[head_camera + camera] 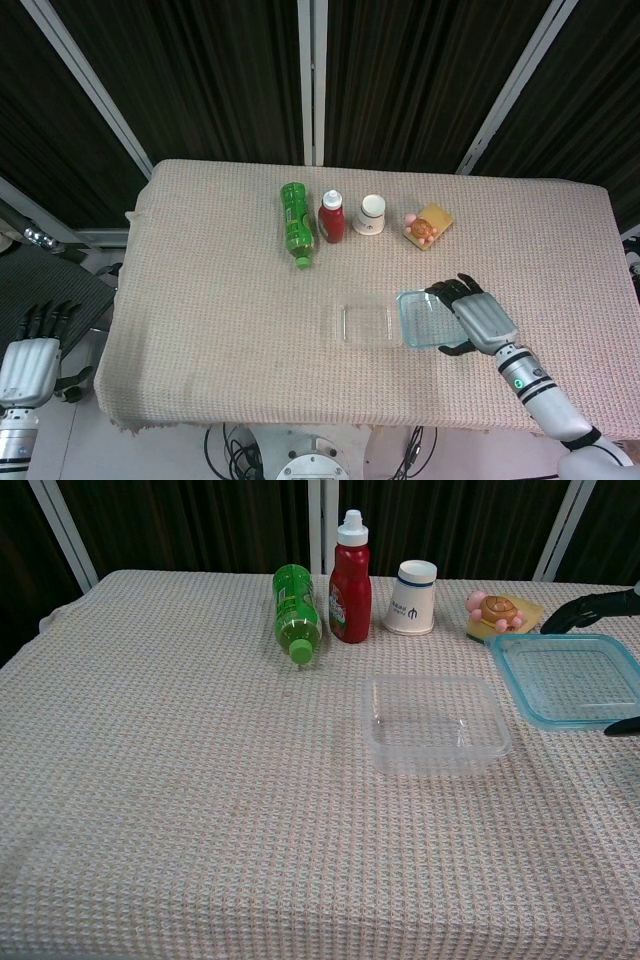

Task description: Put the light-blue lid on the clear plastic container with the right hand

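Carrying the light-blue, translucent rectangular lid (424, 319) in your right hand (468, 316), you have it lifted off the woven beige tablecloth (220, 280) and hanging just beside the clear, square plastic container (365, 324), on its right side. The fingers (585, 610) reach over the lid's far edge and the thumb shows at its near edge, so the lid is clamped between them. The container sits open and empty near the front middle of the table, its right rim about level with the lid's left edge in the chest view.

To seat it well, bring the lid leftward until its corners line up over the container's corners, keeping it level; a tilted lid would likely catch one rim and push the light container across the cloth. Lower it straight down and let go only once all four edges rest on the rim. The container looks thin and easy to shove, so come down gently.

Your left hand (28, 357) hangs off the table's left edge with fingers apart, holding nothing. Stay clear of the pink toy on the yellow sponge (502, 612) behind the lid.
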Tool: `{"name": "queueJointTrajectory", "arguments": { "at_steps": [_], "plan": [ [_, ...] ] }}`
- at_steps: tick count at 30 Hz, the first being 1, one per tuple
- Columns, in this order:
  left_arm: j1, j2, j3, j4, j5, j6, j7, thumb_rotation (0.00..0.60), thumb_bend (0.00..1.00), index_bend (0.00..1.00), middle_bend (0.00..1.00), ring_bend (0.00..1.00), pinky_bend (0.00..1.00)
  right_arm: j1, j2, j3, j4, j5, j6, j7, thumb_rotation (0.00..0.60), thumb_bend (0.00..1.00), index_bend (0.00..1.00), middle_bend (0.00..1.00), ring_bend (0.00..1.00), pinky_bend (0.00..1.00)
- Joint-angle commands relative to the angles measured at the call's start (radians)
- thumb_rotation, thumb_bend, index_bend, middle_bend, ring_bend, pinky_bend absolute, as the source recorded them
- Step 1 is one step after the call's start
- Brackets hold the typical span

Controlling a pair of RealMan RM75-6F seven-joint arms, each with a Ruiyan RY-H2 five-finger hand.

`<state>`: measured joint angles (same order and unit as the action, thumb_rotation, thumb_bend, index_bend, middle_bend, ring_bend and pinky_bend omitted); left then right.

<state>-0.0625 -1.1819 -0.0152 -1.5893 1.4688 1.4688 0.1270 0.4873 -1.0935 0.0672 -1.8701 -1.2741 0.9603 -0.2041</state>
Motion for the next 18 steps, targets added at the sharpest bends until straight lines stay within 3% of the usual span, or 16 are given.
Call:
{"name": "queueJointTrajectory", "arguments": {
  "at_steps": [1, 6, 11, 18],
  "plan": [
    [-0.003, -0.004, 0.001, 0.010, 0.006, -0.003, -0.010, 0.600, 0.00, 0.14, 0.09, 0.00, 0.01, 0.049, -0.045, 0.030, -0.063, 0.082, -0.027, -0.072, 0.600, 0.17, 0.18, 0.45, 0.12, 0.02],
    [-0.003, -0.002, 0.002, 0.022, 0.005, -0.008, -0.026, 0.600, 0.00, 0.14, 0.09, 0.00, 0.01, 0.122, -0.123, 0.049, -0.085, 0.232, -0.071, -0.160, 0.600, 0.17, 0.19, 0.45, 0.12, 0.00],
    [-0.004, -0.008, 0.000, 0.042, 0.004, -0.010, -0.051, 0.600, 0.00, 0.14, 0.09, 0.00, 0.01, 0.155, -0.266, 0.053, -0.060, 0.355, 0.019, -0.264, 0.600, 0.17, 0.19, 0.45, 0.12, 0.00],
    [-0.013, -0.013, -0.006, 0.078, 0.000, -0.026, -0.094, 0.600, 0.00, 0.14, 0.09, 0.00, 0.01, 0.167, -0.378, 0.055, -0.061, 0.433, 0.144, -0.350, 0.600, 0.22, 0.19, 0.45, 0.12, 0.00]
  ]
}}
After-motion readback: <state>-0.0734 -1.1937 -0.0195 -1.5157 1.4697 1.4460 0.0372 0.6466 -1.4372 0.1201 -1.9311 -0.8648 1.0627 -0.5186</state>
